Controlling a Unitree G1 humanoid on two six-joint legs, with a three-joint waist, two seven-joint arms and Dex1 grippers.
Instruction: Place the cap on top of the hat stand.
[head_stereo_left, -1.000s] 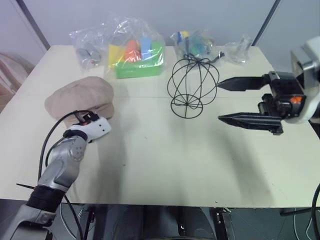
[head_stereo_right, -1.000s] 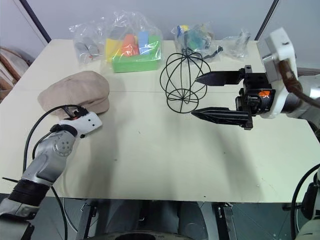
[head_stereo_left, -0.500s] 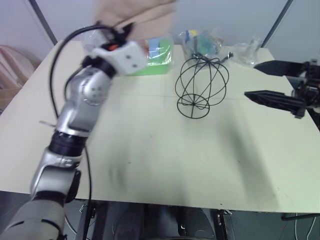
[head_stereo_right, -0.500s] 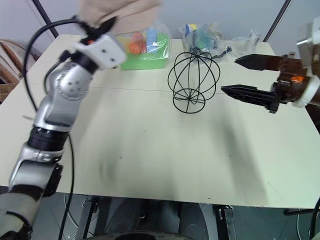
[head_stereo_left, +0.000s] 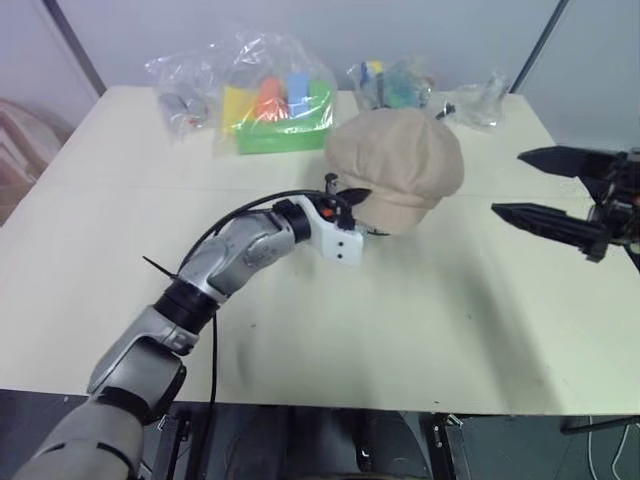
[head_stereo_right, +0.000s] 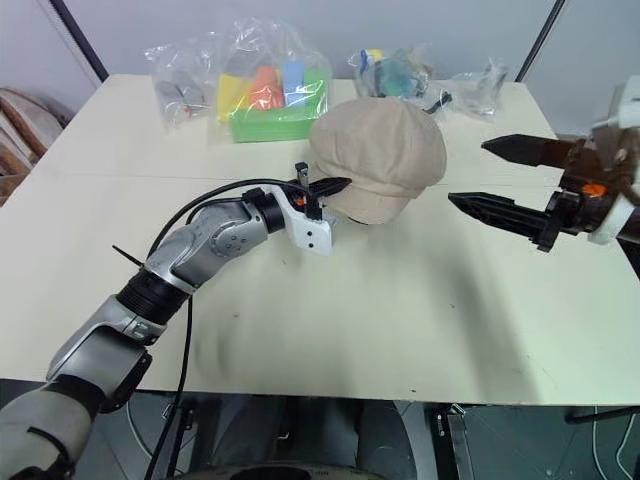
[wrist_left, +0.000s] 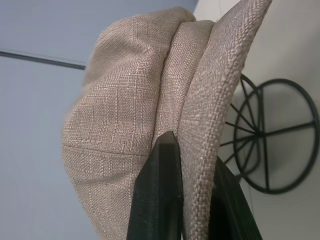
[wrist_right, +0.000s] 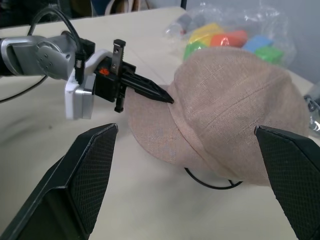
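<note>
Cap (head_stereo_left: 397, 165) sits over the hat stand (wrist_left: 270, 150) at table (head_stereo_left: 400, 330) centre, far side, stand's wire base peeking out underneath. Left gripper (head_stereo_left: 352, 195) fingers pinched on the cap's brim. Right gripper (head_stereo_right: 500, 178) at right of cap, fingers spread wide, grasping nothing, apart from cap.
</note>
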